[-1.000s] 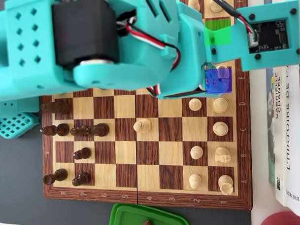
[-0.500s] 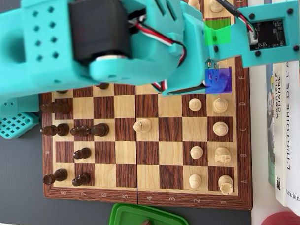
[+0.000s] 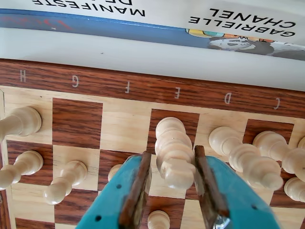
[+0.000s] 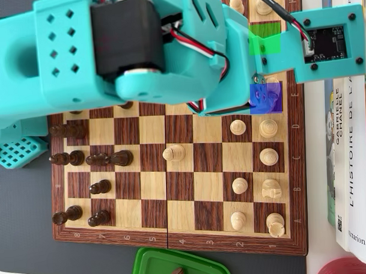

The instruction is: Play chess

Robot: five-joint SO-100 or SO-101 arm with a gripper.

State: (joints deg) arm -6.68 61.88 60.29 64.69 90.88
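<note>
In the wrist view my teal gripper (image 3: pixel 170 160) with brown pads straddles a tall light wooden chess piece (image 3: pixel 171 148) that stands on the E file near the board's edge. The right pad (image 3: pixel 205 181) is at the piece's side and a small gap shows at the left pad (image 3: pixel 137 191). The jaws are only slightly open. Other light pieces (image 3: pixel 228 140) stand to its right and light pawns (image 3: pixel 66 179) to its left. In the overhead view the arm (image 4: pixel 168 47) hides the gripper. A blue patch (image 4: pixel 266 98) and a green patch (image 4: pixel 265 38) mark two squares on the chessboard (image 4: pixel 174 242).
Dark pieces (image 4: pixel 90 158) stand on the board's left side and light pieces (image 4: pixel 268 155) on its right, with one light pawn (image 4: pixel 173 153) advanced. Books (image 4: pixel 352 167) lie along the right edge and show in the wrist view (image 3: pixel 238 19). A green lid (image 4: pixel 193 266) holds a piece below the board.
</note>
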